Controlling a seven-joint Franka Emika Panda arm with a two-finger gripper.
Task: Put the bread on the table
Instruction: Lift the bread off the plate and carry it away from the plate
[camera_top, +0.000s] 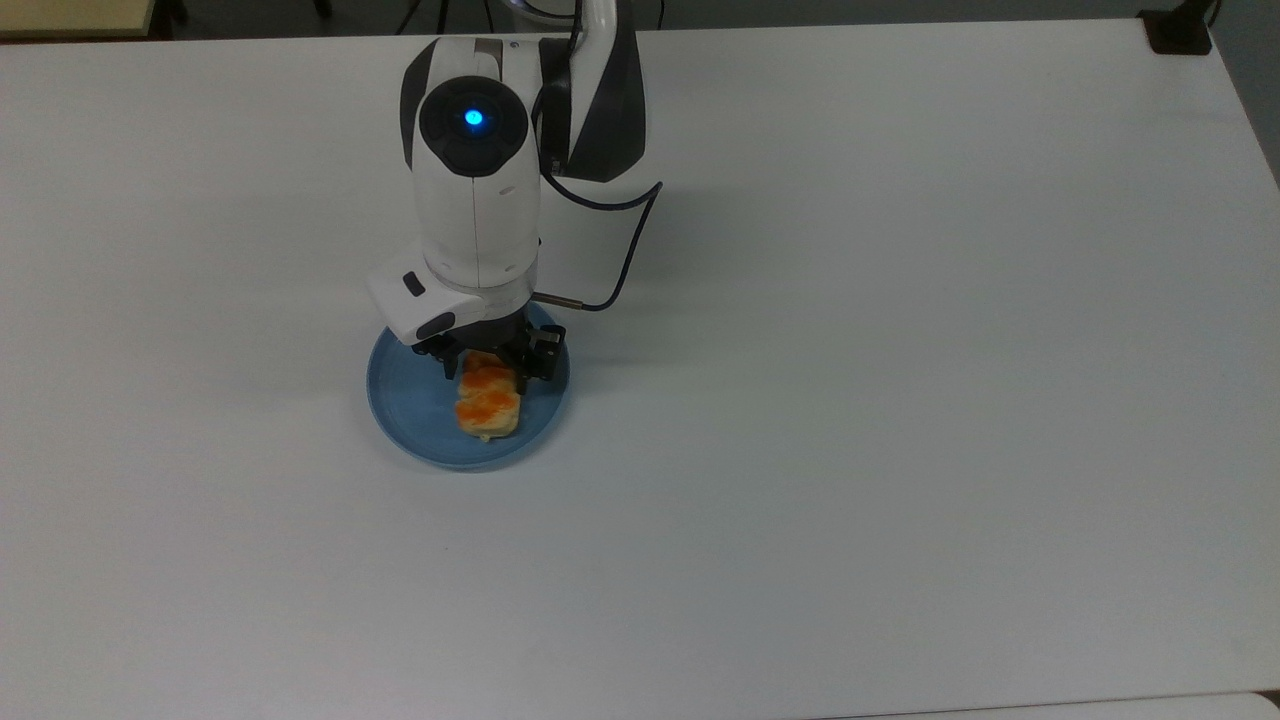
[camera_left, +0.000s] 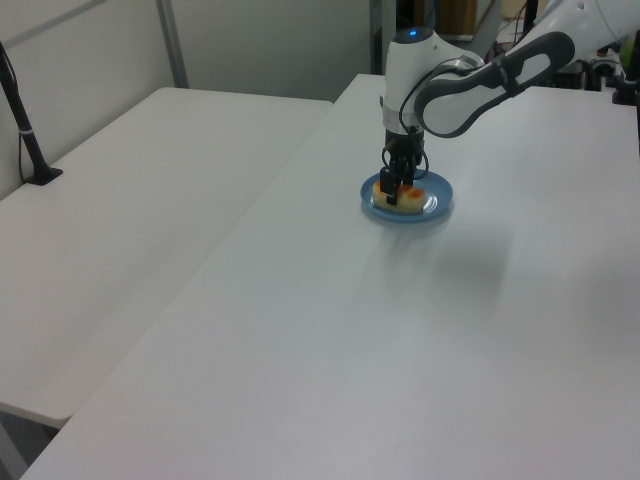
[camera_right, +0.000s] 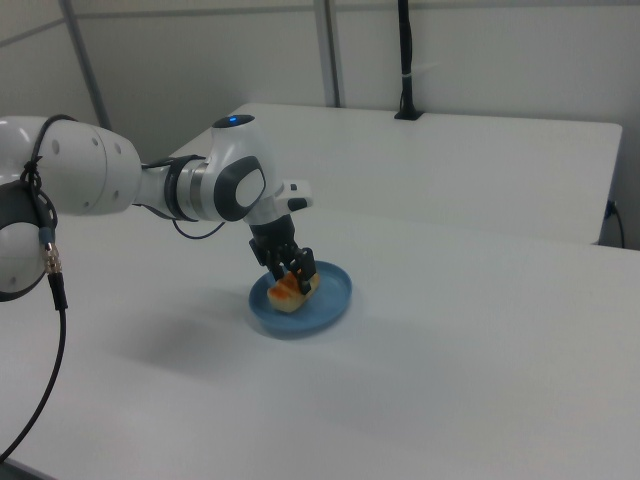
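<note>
The bread (camera_top: 489, 407) lay on the blue plate (camera_top: 413, 400), which stood on the table (camera_top: 900, 400). The gripper (camera_top: 487, 377) was down over the loaf's far end, fingers either side; apparently touching, though actual grip could not be confirmed.

White work tables in a plain, pale-walled room.

A second white table (camera_left: 150, 200) stands edge to edge with the main surface, on the left view's left of it, a thin seam running between them. On that second table a black post (camera_left: 25, 125) rises from a small black base near a pale partition wall (camera_left: 80, 50), with a cable tied along it; the right view shows the same post (camera_right: 405, 60) near the far wall. Grey metal uprights (camera_right: 328, 50) stand behind the second table against pale panels. Beyond the far end from the second table, the left view shows dark cluttered equipment (camera_left: 560, 45). Lighting is even and soft, with faint shadows.
</note>
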